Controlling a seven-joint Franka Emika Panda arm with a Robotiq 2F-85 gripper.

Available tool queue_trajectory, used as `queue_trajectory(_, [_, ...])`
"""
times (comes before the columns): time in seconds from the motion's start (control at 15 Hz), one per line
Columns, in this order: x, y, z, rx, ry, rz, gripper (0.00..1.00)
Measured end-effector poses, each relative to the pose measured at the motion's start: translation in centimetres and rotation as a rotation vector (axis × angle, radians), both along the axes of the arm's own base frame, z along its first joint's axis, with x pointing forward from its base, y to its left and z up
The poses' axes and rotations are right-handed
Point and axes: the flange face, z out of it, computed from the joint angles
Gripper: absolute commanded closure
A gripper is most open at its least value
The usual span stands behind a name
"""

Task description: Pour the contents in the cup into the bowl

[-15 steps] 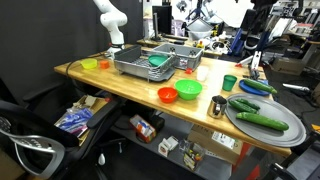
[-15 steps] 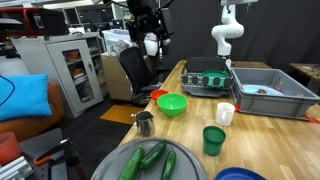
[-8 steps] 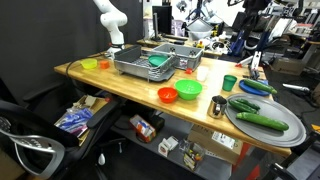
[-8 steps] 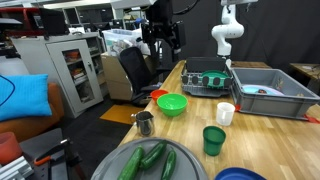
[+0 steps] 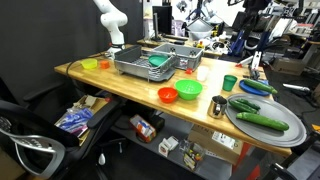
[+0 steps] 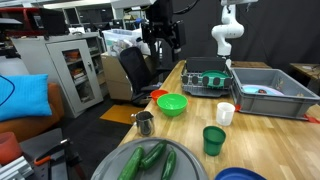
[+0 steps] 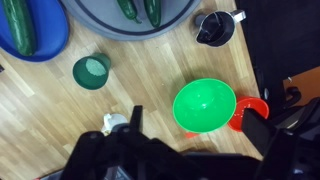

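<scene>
Hovering high over the pale wooden worktop (image 7: pixel 40 120) with the black two-finger tool (image 6: pixel 160 40) released: jaws spread wide, nothing grasped. Kept at that height, presumably, to survey every candidate before descending.

Standing upright and apart on the worktop: small dark green plastic cup (image 7: pixel 91 70), small white cup (image 7: pixel 117 122), dark metal cup with handle (image 7: pixel 215 27). Placed between them: bright green plastic bowl (image 7: pixel 205 105), close against a smaller orange-red bowl (image 7: pixel 250 108).

Seen only from the wrist view: cup interiors, with a pale fill possibly inside the green cup, though too coarse to confirm. Seen only in both exterior views: clearance between tool and worktop.
</scene>
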Motion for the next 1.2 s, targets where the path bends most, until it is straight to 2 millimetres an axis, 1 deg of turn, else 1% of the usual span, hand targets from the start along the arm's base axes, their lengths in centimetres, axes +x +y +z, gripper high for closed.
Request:
queue_trajectory(0.33, [0.0,0.0,-0.1,0.001,0.002,-0.008,0.00])
queue_trajectory(0.53, [0.4,-0.6,-1.1,-0.012,0.016,-0.044,0.00])
queue_trajectory(0.8, [3.0,-2.4,-3.4,-0.047,-0.044,-0.046,0.00])
queue_trajectory(1.2, [6.8,-4.6,-7.7,-0.090,-0.087,0.023,0.00])
